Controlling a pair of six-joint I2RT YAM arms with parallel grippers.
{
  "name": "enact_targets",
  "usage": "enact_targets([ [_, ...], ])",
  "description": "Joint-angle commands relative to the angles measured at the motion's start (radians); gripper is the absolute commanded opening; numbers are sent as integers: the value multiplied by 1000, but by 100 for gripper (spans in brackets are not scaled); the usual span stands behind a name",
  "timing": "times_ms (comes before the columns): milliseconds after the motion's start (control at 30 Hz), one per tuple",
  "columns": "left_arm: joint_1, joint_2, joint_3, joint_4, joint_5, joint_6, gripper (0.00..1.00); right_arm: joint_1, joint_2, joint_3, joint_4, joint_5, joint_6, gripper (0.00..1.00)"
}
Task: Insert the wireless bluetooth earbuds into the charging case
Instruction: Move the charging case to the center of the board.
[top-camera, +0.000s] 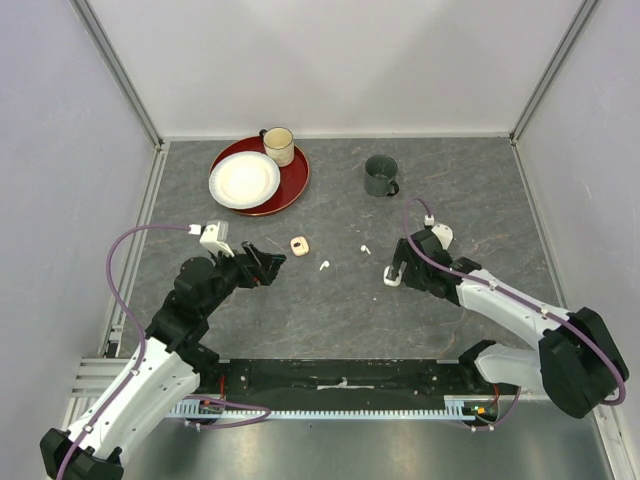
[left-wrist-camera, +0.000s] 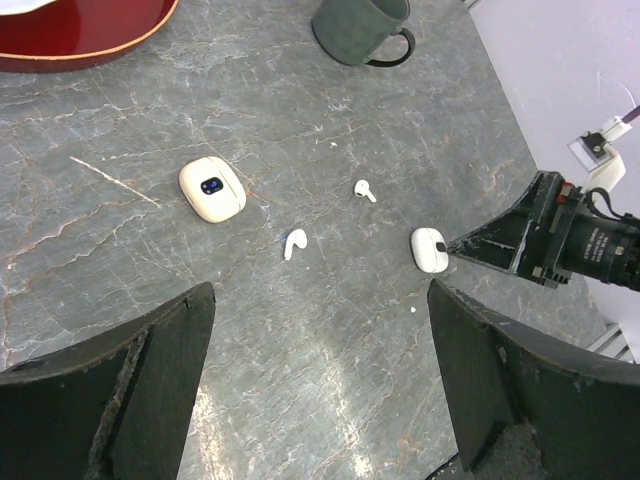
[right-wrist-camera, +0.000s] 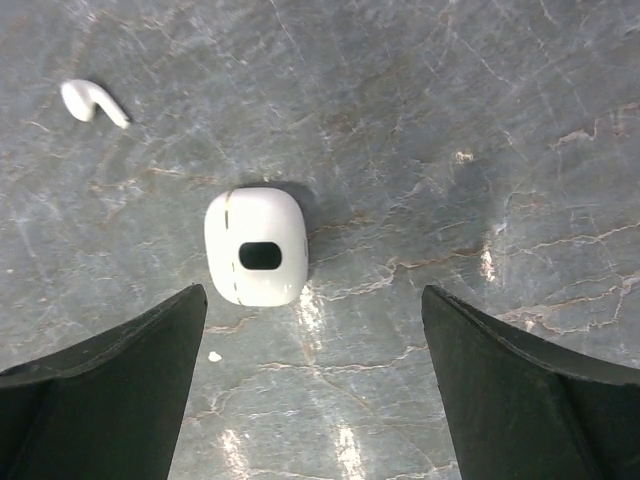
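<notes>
Earbuds (left-wrist-camera: 294, 243) loose on table (top-camera: 340, 320), white charging case (right-wrist-camera: 256, 247) seemingly shut.
Right gripper (right-wrist-camera: 312, 300) spread wide, case lying free just beyond its fingertips; left gripper (left-wrist-camera: 320, 290) equally wide, holding nothing.

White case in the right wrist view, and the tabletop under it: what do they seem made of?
The white case looks like smooth, glossy moulded plastic: rounded corners, thin seam, soft sheen. The tabletop looks like grey stone or stone-print laminate, semi-gloss: pale veins, patches of glare; which one cannot be told.
</notes>
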Motion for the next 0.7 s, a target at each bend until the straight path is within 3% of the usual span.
enact_targets([
  [0, 4, -4, 30, 11, 16, -8, 92, 0, 65, 20, -16, 2, 17, 95],
  [200, 4, -26, 29, -5, 10, -8, 92, 0, 151, 18, 102, -96, 34, 93],
  [667, 4, -24, 12, -7, -13, -19, 92, 3, 212, 49, 196, -233, 106, 91],
])
